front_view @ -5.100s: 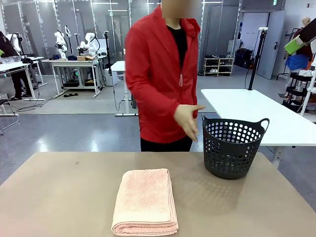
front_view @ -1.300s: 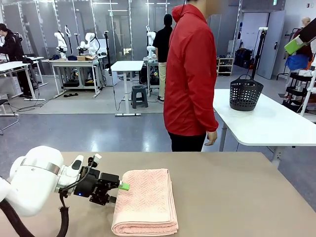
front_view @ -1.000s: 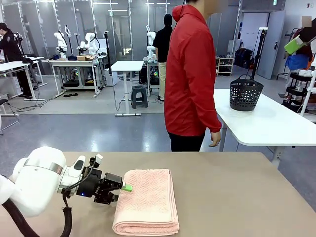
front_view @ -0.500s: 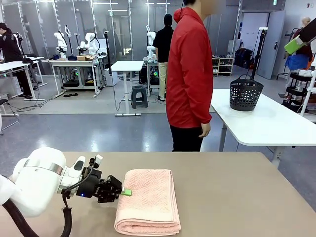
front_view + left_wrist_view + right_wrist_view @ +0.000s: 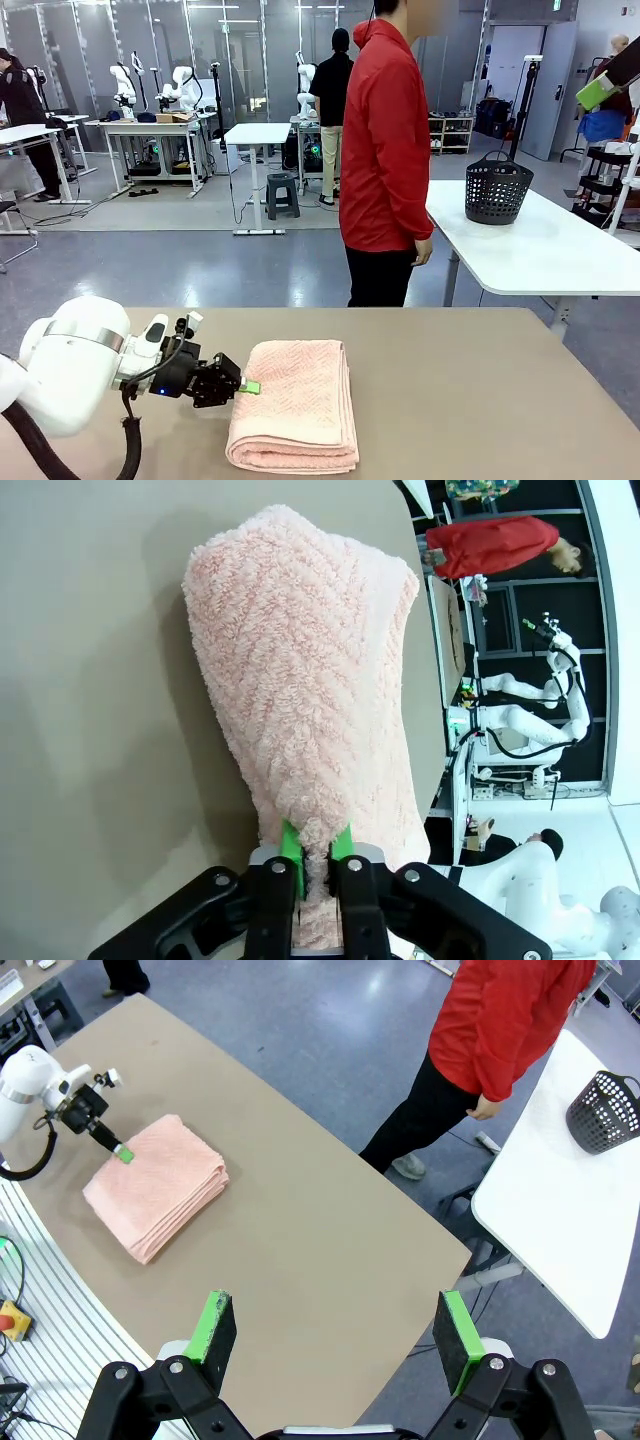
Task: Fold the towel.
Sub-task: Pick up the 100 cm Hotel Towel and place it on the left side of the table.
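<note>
The salmon-pink towel (image 5: 295, 400) lies folded into a thick rectangle on the tan table (image 5: 480, 400), near its front middle. My left gripper (image 5: 250, 387) reaches in low from the left and meets the towel's left edge. In the left wrist view its green pads (image 5: 291, 846) are shut on a pinch of the towel (image 5: 310, 700). My right gripper (image 5: 335, 1325) hangs open high above the table with nothing between its fingers, looking down on the towel (image 5: 155, 1185) and the left gripper (image 5: 122, 1153).
A person in a red jacket (image 5: 385, 150) stands just beyond the table's far edge, turned sideways. A dark plastic basket (image 5: 497, 187) stands on a white table (image 5: 540, 250) at the back right. The tan table is bare to the right of the towel.
The left gripper has come down a long way to the towel's left edge, and the towel has slid a little left. The person has turned slightly.
</note>
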`<action>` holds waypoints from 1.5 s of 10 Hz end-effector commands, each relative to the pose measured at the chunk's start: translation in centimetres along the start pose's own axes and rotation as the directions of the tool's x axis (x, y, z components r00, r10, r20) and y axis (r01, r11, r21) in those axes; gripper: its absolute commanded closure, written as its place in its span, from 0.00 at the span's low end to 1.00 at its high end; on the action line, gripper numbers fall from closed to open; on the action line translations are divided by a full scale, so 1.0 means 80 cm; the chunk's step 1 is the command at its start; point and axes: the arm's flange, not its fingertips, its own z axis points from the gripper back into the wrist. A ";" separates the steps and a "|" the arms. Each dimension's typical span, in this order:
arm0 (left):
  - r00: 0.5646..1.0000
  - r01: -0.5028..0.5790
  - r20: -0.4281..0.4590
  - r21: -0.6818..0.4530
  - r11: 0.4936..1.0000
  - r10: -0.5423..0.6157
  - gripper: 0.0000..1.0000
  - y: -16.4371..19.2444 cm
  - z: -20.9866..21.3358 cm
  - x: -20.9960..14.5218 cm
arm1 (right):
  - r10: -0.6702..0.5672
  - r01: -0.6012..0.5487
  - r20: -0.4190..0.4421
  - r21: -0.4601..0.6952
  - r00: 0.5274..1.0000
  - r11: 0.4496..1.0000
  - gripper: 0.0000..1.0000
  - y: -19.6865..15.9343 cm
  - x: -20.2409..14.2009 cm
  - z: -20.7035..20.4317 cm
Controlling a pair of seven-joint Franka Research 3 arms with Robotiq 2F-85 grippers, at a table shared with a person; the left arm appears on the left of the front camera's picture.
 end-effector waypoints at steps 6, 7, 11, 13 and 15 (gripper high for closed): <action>1.000 0.001 -0.006 0.047 0.999 -0.001 1.00 0.040 0.187 0.023 | -0.016 0.016 0.002 -0.008 1.000 1.000 0.00 0.000 0.001 0.001; 1.000 -0.009 0.002 0.078 0.997 0.009 1.00 0.047 0.212 0.023 | -0.016 0.016 0.002 -0.008 1.000 1.000 0.00 0.000 0.001 0.001; 0.999 -0.039 -0.019 0.236 0.971 0.045 1.00 0.093 0.335 0.024 | -0.016 0.016 0.002 -0.008 1.000 1.000 0.00 0.000 0.001 0.001; 0.999 -0.006 -0.029 0.278 0.960 0.015 1.00 0.104 0.390 0.020 | -0.016 0.016 0.002 -0.008 1.000 1.000 0.00 0.000 0.001 0.001; 1.000 0.000 -0.015 0.300 0.954 0.004 1.00 0.109 0.412 0.017 | -0.016 0.016 0.002 -0.008 1.000 1.000 0.00 0.000 0.001 0.001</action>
